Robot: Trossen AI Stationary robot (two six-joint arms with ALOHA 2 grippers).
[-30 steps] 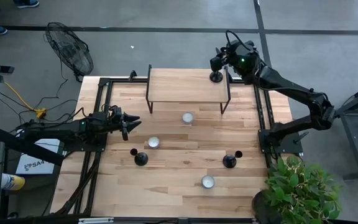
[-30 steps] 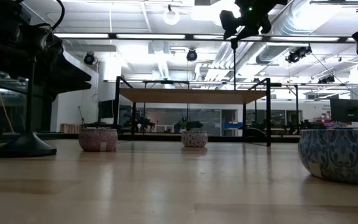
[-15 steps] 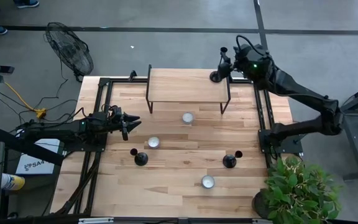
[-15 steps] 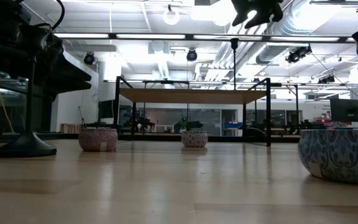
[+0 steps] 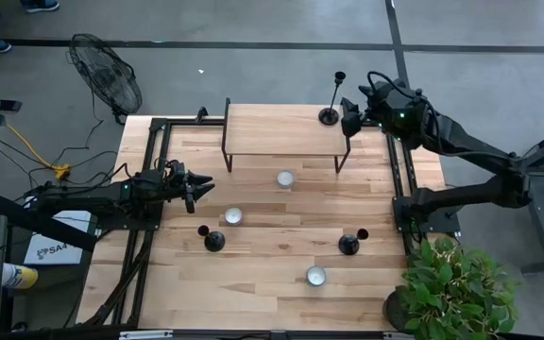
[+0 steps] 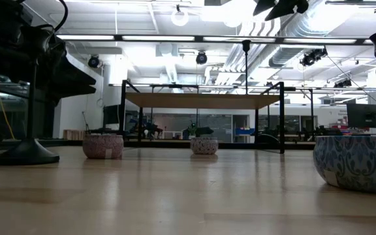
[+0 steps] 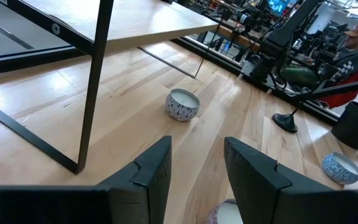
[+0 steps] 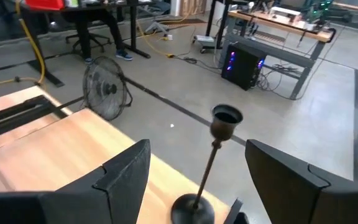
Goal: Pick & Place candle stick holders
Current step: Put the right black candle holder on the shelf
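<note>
Your right gripper [image 5: 350, 117] sits just off the right end of the raised shelf [image 5: 281, 127], its fingers spread with nothing between them, and the tall candlestick [image 5: 331, 102] stands upright right in front of it on the shelf's far right corner, apart from the fingers. That is your first risk: in the right wrist view the stem rises in the gap ahead of the fingers, so any forward or sideways drift of the arm could clip that thin stem and tip the piece over, and its base [image 8: 191, 208] sits close enough to the shelf edge that a topple would likely send it to the floor. Pull straight back and up before you swing toward the table. The two remaining candle stick holders [image 5: 214, 240] and [image 5: 348, 245] stand on the table [image 5: 263, 255] well below and away from that gripper, each near a small patterned bowl [image 5: 233, 216], so a low approach could knock a bowl or a stem. Your left gripper [image 5: 194, 186] hangs over the table's left side with fingers parted and empty, the nearer holder off to its side; watch that both arms do not converge on the same piece.
</note>
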